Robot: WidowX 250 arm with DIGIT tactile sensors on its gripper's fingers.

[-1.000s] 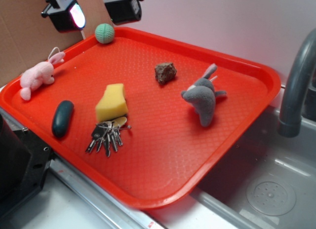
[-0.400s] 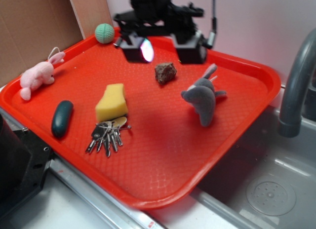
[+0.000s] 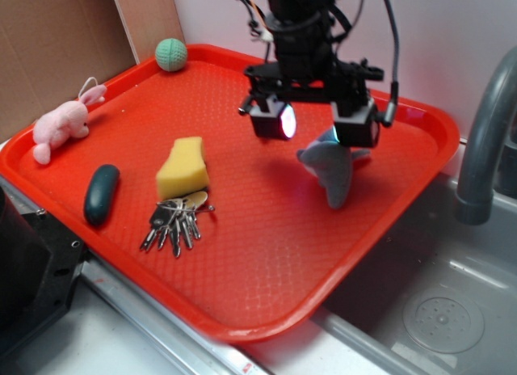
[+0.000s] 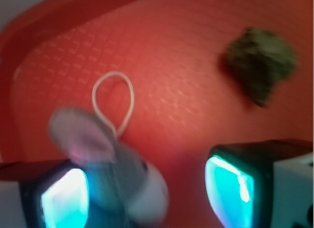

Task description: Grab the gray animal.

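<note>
1. Gray plush is the target: the gray animal [image 3: 333, 171] lies on the red tray [image 3: 266, 254], directly under and slightly forward of the gripper [image 3: 317, 126].
2. Seen from the exterior view, the toy's body runs lengthwise away from the gripper toward the tray's near rim, with its head end tucked up beneath the right-hand finger block.
3. From the wrist view, the toy's ear and pale head [image 4: 115, 169] sit against the left glowing pad, not centred in the gap; the right pad [image 4: 228, 184] stands apart from it over bare tray.
4. Wide open is how the gripper stands, both pads spread, and it has hold of nothing.
5. My judgement: the gripper needs to shift sideways toward the toy, so that the body comes between the pads, before descending and closing.
6. Just beyond the gripper in the wrist view lies the brown rock-like lump [image 4: 260, 66]; the exterior view hides it behind the arm.
7. A thin white loop [image 4: 114, 102] trails from the toy's head.
8. Hard to make out: the wrist picture is blurred, the toy's lower body is cut off at the frame edge, and whether the pad touches the plush cannot be told.
</note>
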